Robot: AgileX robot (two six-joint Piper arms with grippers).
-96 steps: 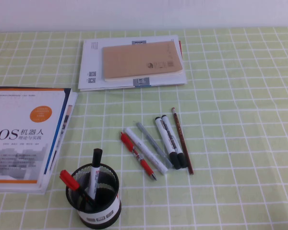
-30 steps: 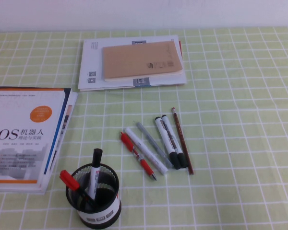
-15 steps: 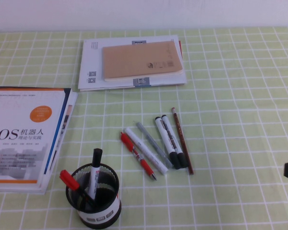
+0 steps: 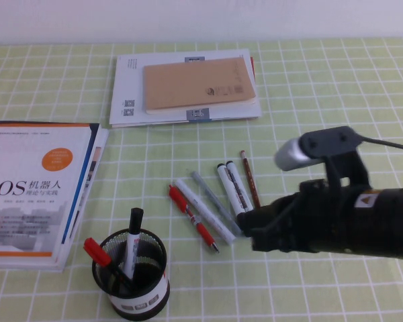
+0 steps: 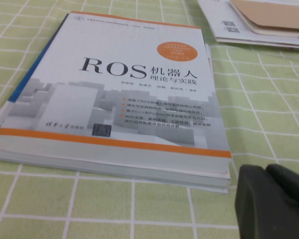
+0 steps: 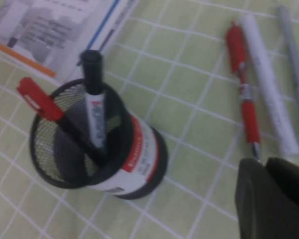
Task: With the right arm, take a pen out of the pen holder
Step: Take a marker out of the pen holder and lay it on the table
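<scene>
Jaws of the right gripper (image 4: 252, 228) are clenched on nothing, low over the near ends of two white markers (image 4: 230, 184) and a brown pencil (image 4: 248, 174), which the arm hides. To its left a grey pen (image 4: 211, 198), a white pen (image 4: 200, 206) and a red pen (image 4: 190, 216) lie between it and the pen holder (image 4: 144, 292) at the near left. In the holder stand a black marker (image 4: 131, 243) and a red-capped pen (image 4: 96, 253); its red-and-white label is unreadable. The left gripper (image 5: 274, 199), jaws pressed together, hangs near the book (image 4: 33, 191) titled "ROS 机器人 理论与实践". Farther off, a brown notebook (image 4: 198, 84) rests on white papers (image 4: 127, 87) on the green checked surface (image 4: 322, 100).
</scene>
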